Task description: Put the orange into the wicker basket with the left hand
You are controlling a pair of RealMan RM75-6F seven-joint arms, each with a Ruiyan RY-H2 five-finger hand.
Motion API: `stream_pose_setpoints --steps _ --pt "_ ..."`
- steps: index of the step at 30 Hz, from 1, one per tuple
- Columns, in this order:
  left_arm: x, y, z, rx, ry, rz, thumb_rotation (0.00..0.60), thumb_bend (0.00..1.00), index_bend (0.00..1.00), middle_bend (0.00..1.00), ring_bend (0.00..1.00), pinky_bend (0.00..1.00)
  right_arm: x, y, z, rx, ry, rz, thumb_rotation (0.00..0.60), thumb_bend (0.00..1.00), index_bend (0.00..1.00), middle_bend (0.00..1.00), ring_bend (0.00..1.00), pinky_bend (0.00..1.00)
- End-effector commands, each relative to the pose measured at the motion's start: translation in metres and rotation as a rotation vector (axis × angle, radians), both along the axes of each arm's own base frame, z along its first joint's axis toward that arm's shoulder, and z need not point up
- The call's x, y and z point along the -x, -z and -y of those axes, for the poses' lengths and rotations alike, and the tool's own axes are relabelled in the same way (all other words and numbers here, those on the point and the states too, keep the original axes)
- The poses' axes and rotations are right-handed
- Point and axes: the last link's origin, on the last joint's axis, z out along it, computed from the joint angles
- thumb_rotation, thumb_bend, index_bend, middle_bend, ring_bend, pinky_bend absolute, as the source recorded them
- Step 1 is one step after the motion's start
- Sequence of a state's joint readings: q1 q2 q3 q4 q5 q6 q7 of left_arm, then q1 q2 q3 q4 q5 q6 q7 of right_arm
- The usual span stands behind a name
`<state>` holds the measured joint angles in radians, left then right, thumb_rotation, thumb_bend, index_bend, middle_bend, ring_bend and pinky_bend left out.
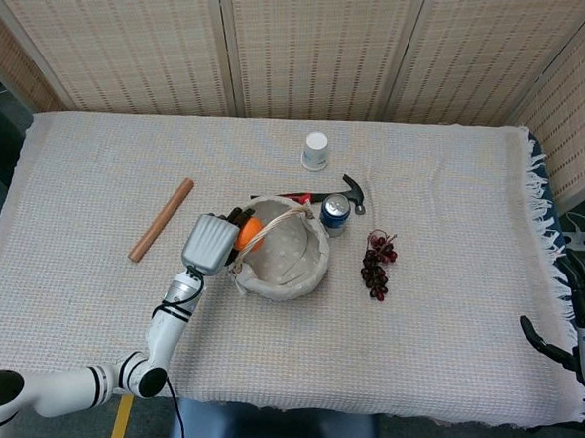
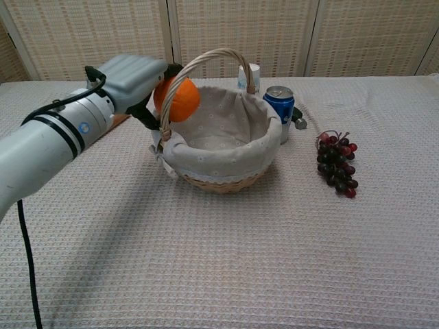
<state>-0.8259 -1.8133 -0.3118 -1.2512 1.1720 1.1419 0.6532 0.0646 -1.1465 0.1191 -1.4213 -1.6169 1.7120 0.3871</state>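
The left hand (image 2: 134, 82) holds the orange (image 2: 176, 99) at the left rim of the wicker basket (image 2: 219, 140), its dark fingers (image 2: 147, 116) curled around the fruit from behind. In the chest view the orange sits just above the cloth-lined rim, against the left foot of the basket's arched handle (image 2: 206, 58); it is partly over the basket's inside but not yet lying in it. The head view shows the same: the left hand (image 1: 209, 244) meets the basket (image 1: 285, 263) on its left side, with the orange (image 1: 249, 233) showing between the hand and the handle.

The basket stands near the middle of the counter (image 1: 453, 189), which is covered by a pale woven cloth. Just to the right of it and a little farther back stands a blue drinks can (image 2: 278, 113), and behind that lies a hammer (image 1: 339, 192) with a red grip. A bunch of dark grapes (image 2: 336, 164) lies on the right, apart from the basket. A wooden rolling pin (image 1: 160, 220) lies on the left, and a white cup (image 1: 316, 151) stands at the far side.

The right hand (image 1: 573, 335) shows only at the right edge of the head view, off the counter; its fingers are open.
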Motion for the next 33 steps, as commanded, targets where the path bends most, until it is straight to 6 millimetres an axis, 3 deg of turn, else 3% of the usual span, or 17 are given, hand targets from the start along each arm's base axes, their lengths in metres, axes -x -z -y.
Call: stream_pose_setpoints --steps 1,5,7,13,18,25,29,33 --pt "-0.005 0.004 -0.002 -0.007 -0.005 0.001 0.600 0.41 0.49 0.48 0.64 0.71 0.000 0.000 0.000 -0.001 -0.001 -0.002 0.600 0.18 0.00 0.00 0.00 0.25" --pt "-0.007 0.001 -0.001 -0.034 0.007 0.016 0.600 0.40 0.40 0.41 0.59 0.70 0.000 0.000 0.001 -0.003 0.003 -0.001 0.600 0.18 0.00 0.00 0.00 0.25" --pt "-0.006 -0.002 -0.001 -0.050 0.008 0.005 0.600 0.39 0.27 0.33 0.51 0.66 0.000 0.000 0.002 -0.004 0.003 -0.001 0.600 0.18 0.00 0.00 0.00 0.25" --pt "-0.008 -0.010 0.003 -0.033 0.012 -0.004 0.600 0.33 0.01 0.12 0.21 0.36 -0.001 0.002 0.000 -0.005 -0.001 -0.007 0.600 0.18 0.00 0.00 0.00 0.25" --pt "-0.008 -0.012 0.005 -0.011 -0.010 0.011 0.600 0.31 0.00 0.01 0.08 0.24 -0.001 0.002 0.001 -0.004 0.001 -0.008 0.600 0.18 0.00 0.00 0.00 0.25" --pt "0.000 -0.022 0.005 -0.051 -0.025 -0.031 0.600 0.30 0.00 0.00 0.07 0.23 0.000 0.002 0.001 -0.006 0.003 -0.007 0.600 0.18 0.00 0.00 0.00 0.25" --pt "0.025 -0.043 0.005 -0.118 -0.023 -0.142 0.600 0.33 0.00 0.04 0.10 0.25 0.000 0.002 0.001 -0.012 0.001 -0.005 0.600 0.18 0.00 0.00 0.00 0.25" --pt "0.074 -0.074 0.022 -0.076 -0.049 -0.248 0.600 0.38 0.06 0.08 0.15 0.31 0.000 0.002 0.001 -0.014 0.000 -0.006 0.600 0.18 0.00 0.00 0.00 0.25"
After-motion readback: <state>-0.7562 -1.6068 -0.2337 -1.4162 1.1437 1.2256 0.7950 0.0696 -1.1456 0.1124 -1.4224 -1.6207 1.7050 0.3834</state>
